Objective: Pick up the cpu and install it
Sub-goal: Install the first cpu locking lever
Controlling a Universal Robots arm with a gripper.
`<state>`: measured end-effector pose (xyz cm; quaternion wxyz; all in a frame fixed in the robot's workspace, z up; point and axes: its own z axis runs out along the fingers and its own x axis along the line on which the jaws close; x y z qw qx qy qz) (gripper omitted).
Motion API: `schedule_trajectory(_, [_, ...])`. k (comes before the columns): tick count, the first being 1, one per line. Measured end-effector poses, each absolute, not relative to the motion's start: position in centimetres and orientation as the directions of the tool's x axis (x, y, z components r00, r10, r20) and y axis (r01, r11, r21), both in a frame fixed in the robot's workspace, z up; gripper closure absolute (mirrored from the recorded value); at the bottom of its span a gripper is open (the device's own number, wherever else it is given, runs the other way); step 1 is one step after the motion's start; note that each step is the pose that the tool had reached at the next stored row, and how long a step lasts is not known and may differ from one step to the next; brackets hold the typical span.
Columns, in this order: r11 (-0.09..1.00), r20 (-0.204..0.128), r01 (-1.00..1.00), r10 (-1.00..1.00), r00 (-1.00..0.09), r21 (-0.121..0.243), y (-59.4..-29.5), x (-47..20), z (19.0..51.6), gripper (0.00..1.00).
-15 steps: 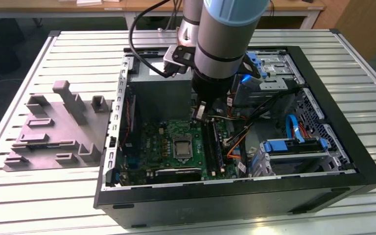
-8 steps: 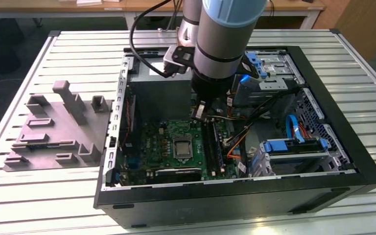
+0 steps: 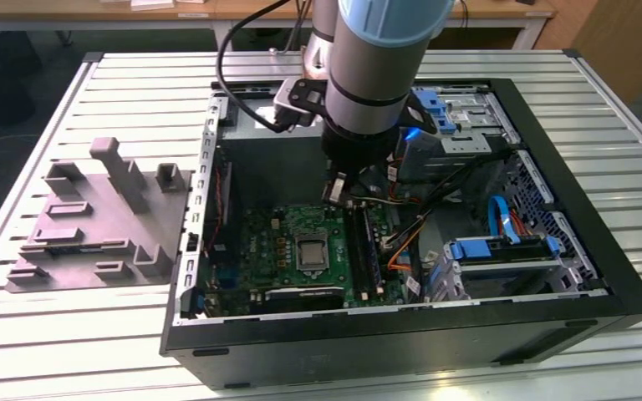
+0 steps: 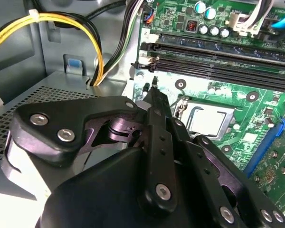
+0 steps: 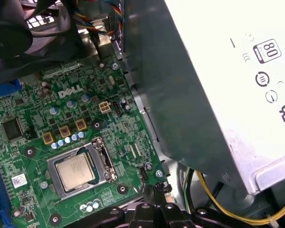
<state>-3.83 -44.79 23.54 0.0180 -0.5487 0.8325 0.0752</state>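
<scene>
Overhead, arm (image 3: 371,75) upright inside the open case (image 3: 588,251), jaws (image 4: 154,90) together, empty, above the socketed cpu (image 5: 77,170).

Reads as a short white word (image 5: 69,93) on the green circuit board (image 5: 118,137) in the first wrist view, beside a row of small round parts. Bears a dark number badge (image 5: 266,51) and round marks on the pale label (image 5: 228,95) of the grey metal box (image 5: 180,118). Carries fine print, too small to read, on a small white sticker (image 5: 19,180) at the board's edge.
</scene>
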Motion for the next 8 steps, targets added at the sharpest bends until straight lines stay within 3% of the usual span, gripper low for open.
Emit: schedule_trajectory(8, [0.362,-0.105,-0.927,-0.922,-0.372,0.102,-45.09,-4.14,23.54,0.89])
